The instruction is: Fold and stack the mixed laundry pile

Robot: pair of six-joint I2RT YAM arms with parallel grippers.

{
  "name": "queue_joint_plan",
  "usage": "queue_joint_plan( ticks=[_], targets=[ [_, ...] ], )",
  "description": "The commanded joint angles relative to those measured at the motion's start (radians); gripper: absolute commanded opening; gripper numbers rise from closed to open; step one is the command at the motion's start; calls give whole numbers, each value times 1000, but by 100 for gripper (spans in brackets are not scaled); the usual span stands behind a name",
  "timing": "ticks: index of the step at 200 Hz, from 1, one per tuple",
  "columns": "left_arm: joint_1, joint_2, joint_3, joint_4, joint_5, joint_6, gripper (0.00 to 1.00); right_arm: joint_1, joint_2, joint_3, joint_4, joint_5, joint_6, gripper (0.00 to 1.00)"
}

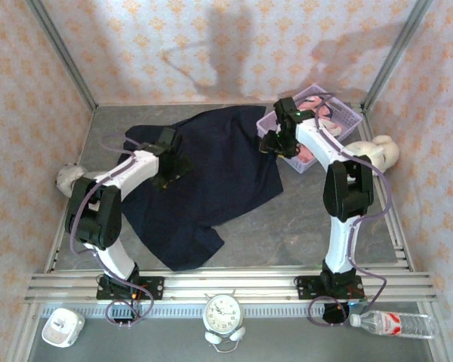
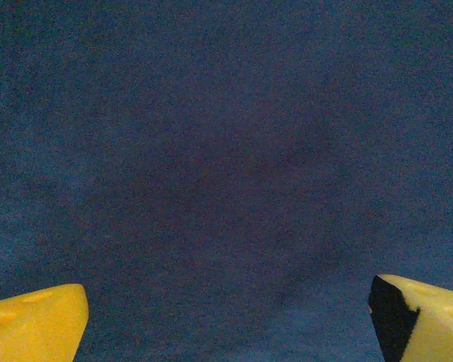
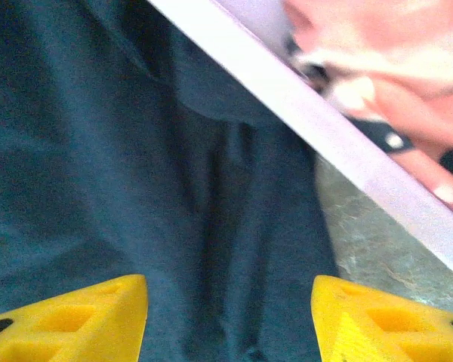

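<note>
The left fingers (image 2: 30, 324) are spread wide open just above the navy garment (image 1: 211, 173), which is laid out across the counter (image 1: 309, 226). It looks soft, light and limp, so it is best pinched at a hem or corner. The right fingers (image 3: 68, 324) are parted and empty over its right edge, beside the basket (image 3: 347, 158) where the pink printed garment (image 3: 385, 53) is bunched.

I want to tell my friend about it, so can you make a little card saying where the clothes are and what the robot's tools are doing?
navy garment: spread out on the table
pink garment: in the lavender basket
left tool: open, above the navy garment
right tool: open, above the navy garment beside the basket
folding: not yet done
</note>
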Motion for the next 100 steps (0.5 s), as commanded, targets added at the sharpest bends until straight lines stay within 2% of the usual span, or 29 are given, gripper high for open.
queue_joint_plan(
  ticks=[1, 20, 56, 100],
  targets=[
    [-2, 1, -23, 63, -52, -52, 97, -78, -49, -78, 85, 16, 84, 59],
    [-3, 25, -12, 52, -62, -37, 97, -134, -57, -133, 129, 0, 102, 60],
    [-2, 44, -7, 28, -78, -16, 97, -252, -110, -198, 99, 129, 131, 61],
    [-2, 23, -39, 30, -74, -7, 97, -423, -195, -316, 110, 160, 100, 61]
  ],
)
